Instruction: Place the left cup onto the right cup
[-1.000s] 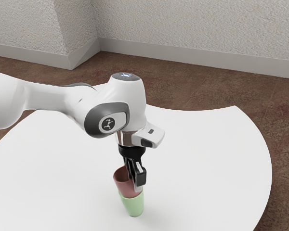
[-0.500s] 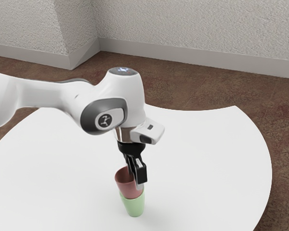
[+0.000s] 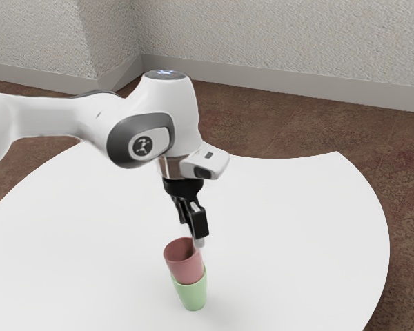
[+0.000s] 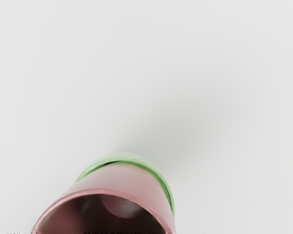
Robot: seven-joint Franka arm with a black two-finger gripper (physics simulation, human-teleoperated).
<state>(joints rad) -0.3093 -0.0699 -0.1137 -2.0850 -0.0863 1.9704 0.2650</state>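
Exterior view: red cup (image 3: pixel 182 261) lower part sunk inside green cup (image 3: pixel 192 295), hidden. Green cup mouth and inside covered by red cup.
White arm (image 3: pixel 69 131) cut off at exterior view's left edge.
Round table (image 3: pixel 317 227) cut off at near edge and at exterior view's left.
Wrist view: red cup (image 4: pixel 122 181) blurred, part of rim cut off by picture's edge. Green cup (image 4: pixel 118 157) mostly hidden behind it, thin arc of rim showing, also blurred.
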